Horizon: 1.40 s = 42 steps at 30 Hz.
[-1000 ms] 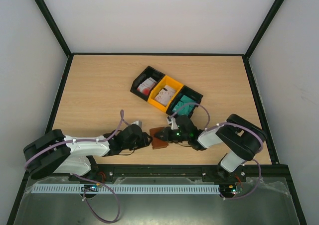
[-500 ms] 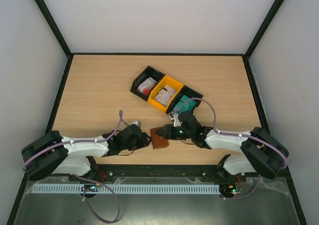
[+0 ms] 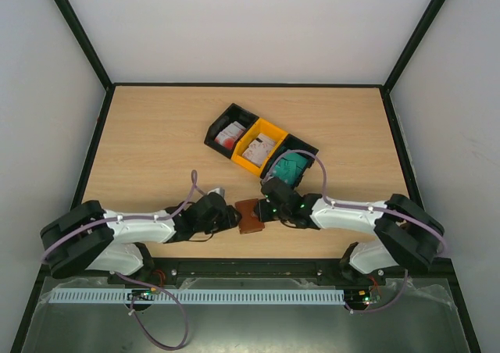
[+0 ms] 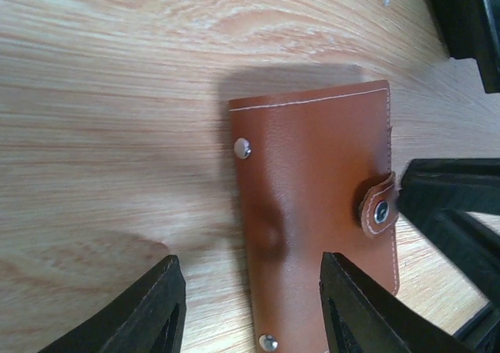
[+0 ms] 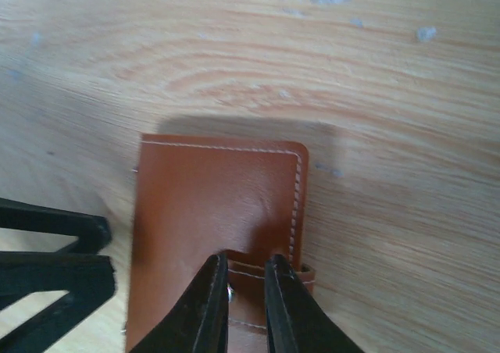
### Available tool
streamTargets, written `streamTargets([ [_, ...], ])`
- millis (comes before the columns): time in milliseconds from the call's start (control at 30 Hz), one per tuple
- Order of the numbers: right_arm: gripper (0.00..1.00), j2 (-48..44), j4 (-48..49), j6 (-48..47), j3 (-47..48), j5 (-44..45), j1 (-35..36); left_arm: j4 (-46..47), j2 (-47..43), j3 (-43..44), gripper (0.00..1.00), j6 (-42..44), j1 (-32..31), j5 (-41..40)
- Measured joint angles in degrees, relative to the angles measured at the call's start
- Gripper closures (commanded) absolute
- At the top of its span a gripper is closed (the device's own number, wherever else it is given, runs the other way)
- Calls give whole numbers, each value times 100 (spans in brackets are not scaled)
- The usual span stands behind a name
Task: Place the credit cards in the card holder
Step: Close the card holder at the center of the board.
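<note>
The card holder, a closed brown leather wallet, lies flat near the table's front edge. In the left wrist view my open left gripper straddles its left edge, one finger over the leather and one over bare wood. In the right wrist view my right gripper is pinched almost shut on the snap tab at the wallet's right edge. In the top view the left gripper and right gripper flank the wallet. The credit cards are stacked in bins: teal, white with pink, white with red.
Three joined bins stand diagonally behind the wallet: black, yellow, black. The right arm's cable arches over the teal bin. The table's front rail runs just in front of both wrists.
The right arm stretched out low and its gripper moved slightly right at the wallet's right edge. The left gripper stayed in place at the wallet. The wallet stayed put.
</note>
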Motion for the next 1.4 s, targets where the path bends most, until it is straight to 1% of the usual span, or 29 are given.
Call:
streamTargets([
  [100, 89, 258, -105, -70, 52, 149, 101, 2, 140, 111, 50, 26, 0, -4],
  [233, 89, 358, -118, -96, 85, 247, 125, 11, 304, 238, 51, 42, 0, -20],
  [367, 86, 369, -109, -96, 87, 240, 133, 68, 420, 306, 52, 57, 0, -20],
  [500, 81, 365, -68, -92, 83, 184, 138, 111, 476, 332, 53, 57, 0, -22],
  [600, 81, 299, -24, -68, 44, 149, 146, 114, 514, 356, 56, 57, 0, -33],
  [667, 82, 232, -24, -68, 15, 144, 155, 118, 538, 365, 57, 57, 0, -44],
  [833, 89, 184, -26, -116, 7, 125, 195, 149, 592, 378, 59, 57, 0, -63],
  [1167, 90, 243, -24, -232, 9, 136, 306, 247, 691, 409, 60, 57, 0, -68],
  [1400, 93, 380, 79, -243, 66, 164, 385, 240, 695, 409, 63, 57, 0, -70],
])
